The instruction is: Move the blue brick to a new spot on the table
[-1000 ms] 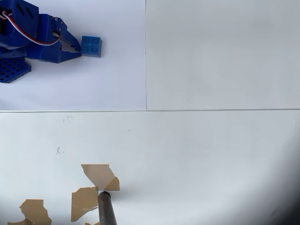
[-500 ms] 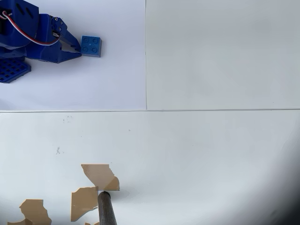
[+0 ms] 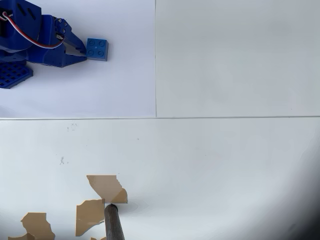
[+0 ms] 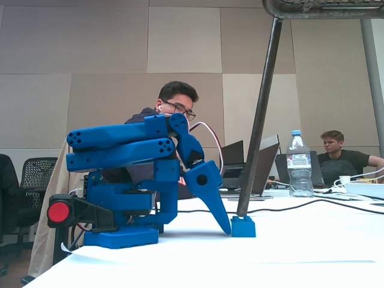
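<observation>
- The blue brick (image 3: pixel 97 49) sits in the upper-left part of the white table (image 3: pixel 225 165) in the overhead view, flat on the surface with its four studs facing up.
- In the fixed view the same brick (image 4: pixel 243 227) stands on the table (image 4: pixel 312 252) just in front of a dark slanted metal pole (image 4: pixel 259 120).
- The gripper (image 3: pixel 80 51) lies to the left of the brick in the overhead view, its two pointed tips reaching the brick's left edge (whether they actually touch it I cannot tell).
- The jaws stand narrow, with only a slim gap between the tips, and they do not enclose the brick.
- In the fixed view the gripper (image 4: pixel 227 228) points steeply down, its tip on or just above the table right beside the brick.
- The blue arm (image 4: pixel 126 147) is folded low over its base, with a white-and-red wire (image 3: pixel 30 42) looping across it.
- A blue perforated base plate (image 3: pixel 12 75) lies at the left edge.
- Tan chipped patches (image 3: pixel 106 187) mark the table's lower left.
- Behind the table, a person with glasses (image 4: pixel 177 105) sits at a laptop (image 4: pixel 264 165); a water bottle (image 4: pixel 298 163) stands nearby, and another person (image 4: pixel 336 153) sits at the right.
</observation>
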`<control>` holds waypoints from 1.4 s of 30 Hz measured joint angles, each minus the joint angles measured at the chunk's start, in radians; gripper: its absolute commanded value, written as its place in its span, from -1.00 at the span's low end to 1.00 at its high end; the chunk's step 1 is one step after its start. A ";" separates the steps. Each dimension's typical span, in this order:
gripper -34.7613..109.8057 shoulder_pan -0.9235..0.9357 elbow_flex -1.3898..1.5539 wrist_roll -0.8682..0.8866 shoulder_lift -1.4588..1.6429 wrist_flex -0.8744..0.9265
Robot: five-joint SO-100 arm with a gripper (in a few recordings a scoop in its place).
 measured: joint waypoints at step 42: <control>-0.14 0.181 -0.448 -0.193 -0.816 -0.206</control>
